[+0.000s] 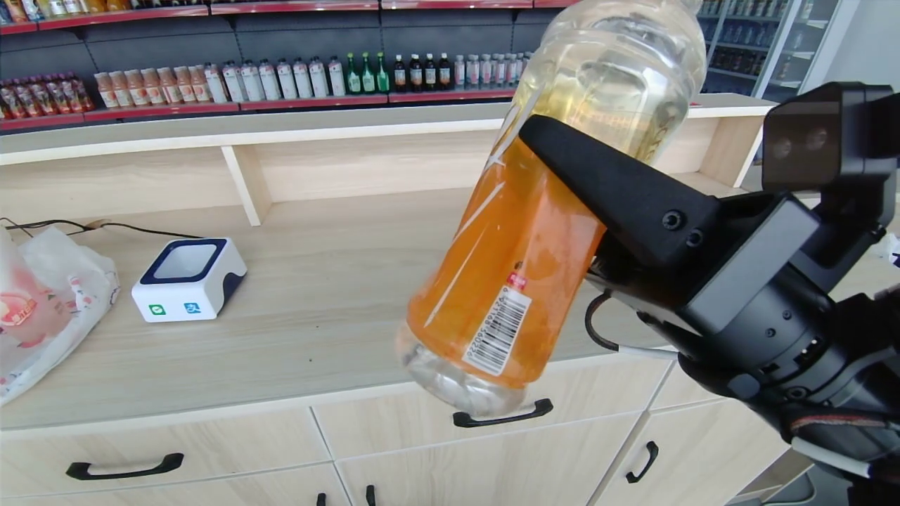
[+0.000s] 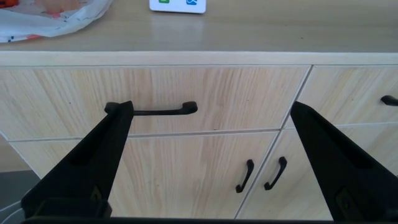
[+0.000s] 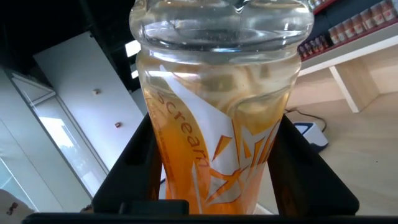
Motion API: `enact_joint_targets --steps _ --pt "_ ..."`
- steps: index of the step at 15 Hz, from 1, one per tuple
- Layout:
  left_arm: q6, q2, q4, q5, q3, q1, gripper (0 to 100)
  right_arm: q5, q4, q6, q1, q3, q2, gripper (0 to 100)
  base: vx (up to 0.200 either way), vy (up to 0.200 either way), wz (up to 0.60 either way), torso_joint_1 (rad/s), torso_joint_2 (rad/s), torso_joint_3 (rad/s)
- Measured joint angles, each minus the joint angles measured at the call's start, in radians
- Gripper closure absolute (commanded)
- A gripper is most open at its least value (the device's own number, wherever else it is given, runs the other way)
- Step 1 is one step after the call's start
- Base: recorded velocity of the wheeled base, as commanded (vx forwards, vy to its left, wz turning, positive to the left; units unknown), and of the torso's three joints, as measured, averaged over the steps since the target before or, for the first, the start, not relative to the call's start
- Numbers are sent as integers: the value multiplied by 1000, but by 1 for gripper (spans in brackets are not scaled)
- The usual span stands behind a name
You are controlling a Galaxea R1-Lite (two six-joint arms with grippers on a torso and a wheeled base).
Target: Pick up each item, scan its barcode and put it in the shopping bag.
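Tilted orange bottle [image 1: 534, 232], barcode showing, hangs right of the scanner [image 1: 188, 279], pinched in the right gripper [image 1: 562, 161]. Left gripper [image 2: 208, 162], spread and empty, sits below the scanner, facing drawers [image 2: 186, 81]. The scanner stands on a pale wood counter [image 1: 337, 281], shopping bag [image 1: 42, 309] left of it, red drink shelves [image 1: 281, 77] beyond.

The bottle [image 1: 492, 267] is showing an orange label slashed with white, a white barcode patch striped in black, and a small red tag above that. Its bare ends are looking clear over pale yellow liquid. The right gripper [image 3: 217, 134] and left gripper [image 2: 211, 118] are both showing matte black. The scanner [image 1: 188, 280] is showing white with a navy rim and green and blue icons. Left of the scanner, the bag [image 1: 49, 302] is showing translucent white with pink-red print. Under the scanner, the counter [image 1: 337, 281] is showing pale wood grain.
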Motion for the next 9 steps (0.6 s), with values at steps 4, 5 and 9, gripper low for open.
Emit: enact_joint_targets --steps 4,5,9 --pt "0 0 0 0 0 1 0 0 0 -17 19 5 -1 100 0 0 0 0 0 0" --pt "0 0 0 0 0 1 0 -1 0 -20 19 2 -1 100 0 0 0 0 0 0" --pt "0 0 0 0 0 0 0 11 64 -76 20 -29 -17 100 0 0 0 0 0 0"
